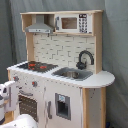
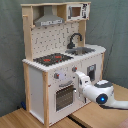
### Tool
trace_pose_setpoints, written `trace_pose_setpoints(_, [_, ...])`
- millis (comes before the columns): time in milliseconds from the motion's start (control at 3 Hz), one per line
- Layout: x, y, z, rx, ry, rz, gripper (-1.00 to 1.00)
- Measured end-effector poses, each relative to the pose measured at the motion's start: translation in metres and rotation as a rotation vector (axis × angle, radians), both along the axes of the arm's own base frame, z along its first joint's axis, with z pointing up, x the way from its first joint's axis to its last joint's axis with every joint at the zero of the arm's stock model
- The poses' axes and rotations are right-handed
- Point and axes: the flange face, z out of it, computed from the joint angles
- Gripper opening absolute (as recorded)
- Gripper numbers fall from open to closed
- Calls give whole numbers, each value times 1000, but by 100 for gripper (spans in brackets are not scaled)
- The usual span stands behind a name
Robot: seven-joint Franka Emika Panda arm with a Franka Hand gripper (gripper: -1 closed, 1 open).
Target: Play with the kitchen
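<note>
The kitchen [image 2: 62, 55] stands upright, its oven door [image 2: 65, 95] just beside the gripper [image 2: 77, 76]. The gripper grasps nothing.

I see kitchen [image 1: 60, 75] [image 2: 60, 60] upright: white and light wood, black-red hob beside grey sink, black tap behind, hood and microwave up top, oven door shut.

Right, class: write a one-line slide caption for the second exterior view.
Robot arm reaching to the oven door of a toy kitchen.
</note>
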Motion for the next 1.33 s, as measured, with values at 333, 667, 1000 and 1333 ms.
trace_pose_setpoints(333, [-22,10,27,-18,-20,8,100])
trace_pose_setpoints(667, [-46,13,35,-76,-21,8,100])
trace_pose_setpoints(1000, [-67,18,40,-180,-17,8,100])
trace_pose_setpoints(1333, [-80,20,43,-272,1,11,100])
